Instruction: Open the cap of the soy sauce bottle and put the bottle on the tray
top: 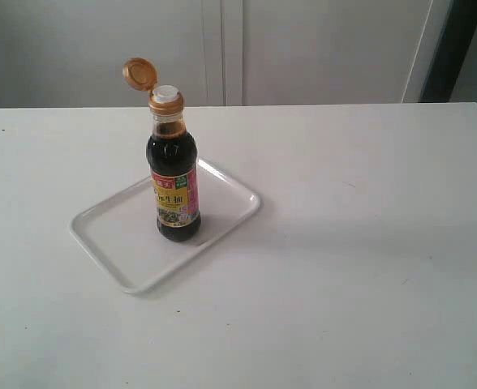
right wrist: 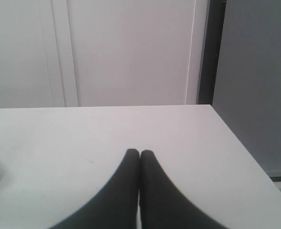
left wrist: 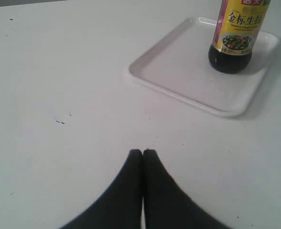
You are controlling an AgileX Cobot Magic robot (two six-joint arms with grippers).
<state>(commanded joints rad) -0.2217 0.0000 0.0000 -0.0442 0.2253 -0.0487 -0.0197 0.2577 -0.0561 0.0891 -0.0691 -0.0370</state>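
The clear soy sauce bottle (top: 174, 186), golden-orange cap (top: 139, 74) flipped open, is being borne upright by the white plastic tray (top: 109, 235). The left gripper (left wrist: 142, 151) and right gripper (right wrist: 139, 151) are being held closed, empty.

The soy sauce bottle (top: 174, 154) is glossy and clear (glass or plastic, hard to tell), the cap (top: 139, 74) smooth plastic, the tray (top: 113, 231) shiny plastic, the table (top: 360, 267) matt.

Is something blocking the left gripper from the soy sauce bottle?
Nothing visible does. Only table lies between the shut left gripper and the tray, and the soy sauce bottle stands upright on that tray.
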